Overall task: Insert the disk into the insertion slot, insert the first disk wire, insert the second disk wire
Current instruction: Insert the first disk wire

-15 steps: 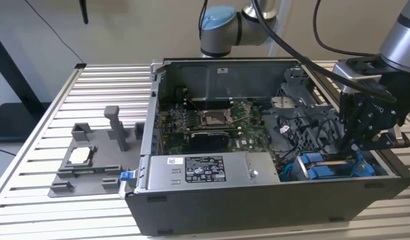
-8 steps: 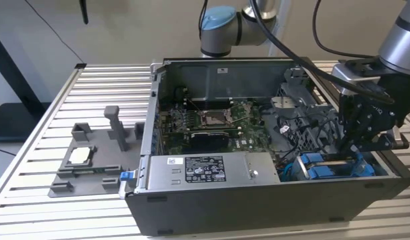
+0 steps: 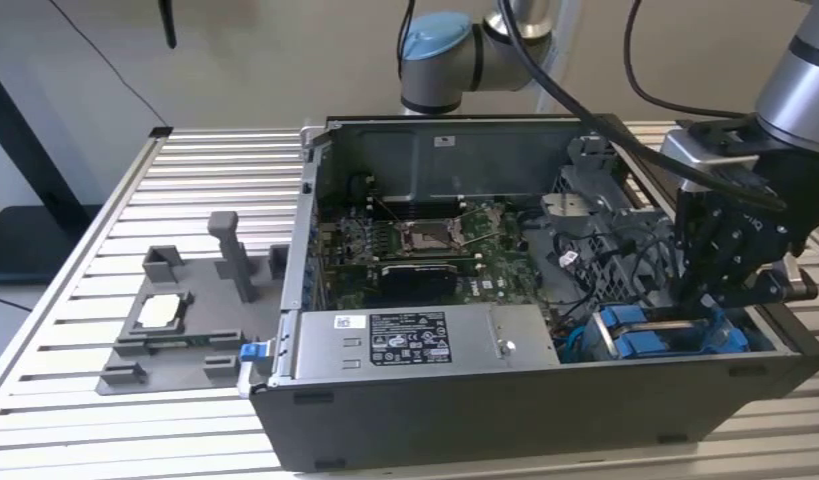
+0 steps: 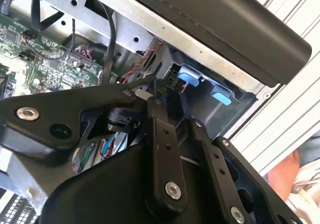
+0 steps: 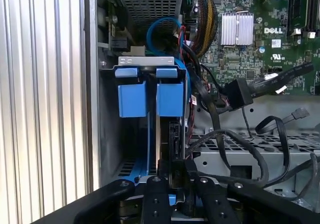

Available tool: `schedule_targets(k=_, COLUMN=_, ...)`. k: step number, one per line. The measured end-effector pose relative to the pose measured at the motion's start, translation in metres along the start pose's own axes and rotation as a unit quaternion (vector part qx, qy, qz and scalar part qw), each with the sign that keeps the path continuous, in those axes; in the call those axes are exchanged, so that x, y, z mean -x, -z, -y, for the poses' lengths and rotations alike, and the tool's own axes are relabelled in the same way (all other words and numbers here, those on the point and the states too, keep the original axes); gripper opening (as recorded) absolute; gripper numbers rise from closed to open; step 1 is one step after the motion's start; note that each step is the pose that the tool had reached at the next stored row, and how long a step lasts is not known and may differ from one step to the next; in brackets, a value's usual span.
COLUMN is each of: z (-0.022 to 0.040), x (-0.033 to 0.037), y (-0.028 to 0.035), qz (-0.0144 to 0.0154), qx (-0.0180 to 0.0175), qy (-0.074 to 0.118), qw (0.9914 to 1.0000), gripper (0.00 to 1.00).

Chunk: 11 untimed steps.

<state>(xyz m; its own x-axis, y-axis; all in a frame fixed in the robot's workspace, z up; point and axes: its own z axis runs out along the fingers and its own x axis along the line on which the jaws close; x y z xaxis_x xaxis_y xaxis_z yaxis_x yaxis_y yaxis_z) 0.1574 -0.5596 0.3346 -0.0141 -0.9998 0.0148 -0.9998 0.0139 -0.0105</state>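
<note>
In the exterior view my gripper (image 3: 713, 300) reaches down into the open computer case (image 3: 543, 400), at the corner on that view's right. There the insertion slot (image 3: 649, 335), a small grey metal cage, shows blue plastic. In the first wrist view the disk (image 5: 167, 139) stands edge-on, with its blue carrier rail (image 5: 149, 144) running into the insertion slot (image 5: 145, 61) behind two blue tabs (image 5: 170, 99). My gripper (image 5: 176, 178) is shut on the disk's near end. A loose black wire connector (image 5: 235, 92) hangs beside the cage, and another wire end (image 5: 300, 114) lies further off.
A silver power-supply box (image 3: 409, 340) lies along the case's front wall, with the motherboard (image 3: 423, 240) behind it. A grey perforated bracket (image 5: 250, 154) lies under tangled black cables. A grey fixture (image 3: 182, 320) stands on the slatted table at the exterior view's left.
</note>
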Motion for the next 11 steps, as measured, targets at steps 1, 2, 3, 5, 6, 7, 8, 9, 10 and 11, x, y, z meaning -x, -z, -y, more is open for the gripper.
schedule_targets(k=1, z=0.0001, x=0.0, y=0.003, qz=0.0003, qx=0.0, qy=0.0, qw=1.0, gripper=0.27)
schedule_targets(k=2, z=0.0001, x=-0.0001, y=0.007, qz=0.0, qx=0.0, qy=0.0, qw=1.0, gripper=0.27)
schedule_targets(k=3, z=0.0001, x=-0.0002, y=0.0109, qz=-0.0003, qx=0.0, qy=0.0, qw=1.0, gripper=0.27)
schedule_targets(k=5, z=0.0002, x=-0.0001, y=0.018, qz=-0.0001, qx=0.0, qy=0.0, qw=1.0, gripper=0.27)
schedule_targets(k=6, z=0.0003, x=0.0001, y=0.0209, qz=-0.0002, qx=0.0, qy=0.0, qw=1.0, gripper=0.27)
schedule_targets(k=7, z=0.0003, x=0.0003, y=0.0238, qz=-0.0002, qx=0.0, qy=0.0, qw=1.0, gripper=0.27)
schedule_targets(k=8, z=0.0003, x=0.0007, y=0.0269, qz=-0.0002, qx=0.0, qy=0.0, qw=1.0, gripper=0.27)
schedule_targets(k=9, z=0.0003, x=0.001, y=0.0295, qz=-0.0002, qx=-0.0001, qy=0.0, qw=1.0, gripper=0.27)
schedule_targets(k=10, z=0.0003, x=0.0014, y=0.0319, qz=-0.0001, qx=-0.0001, qy=0.0, qw=1.0, gripper=0.27)
schedule_targets(k=11, z=0.0004, x=0.0017, y=0.0348, qz=-0.0002, qx=-0.0001, qy=0.0, qw=1.0, gripper=0.27)
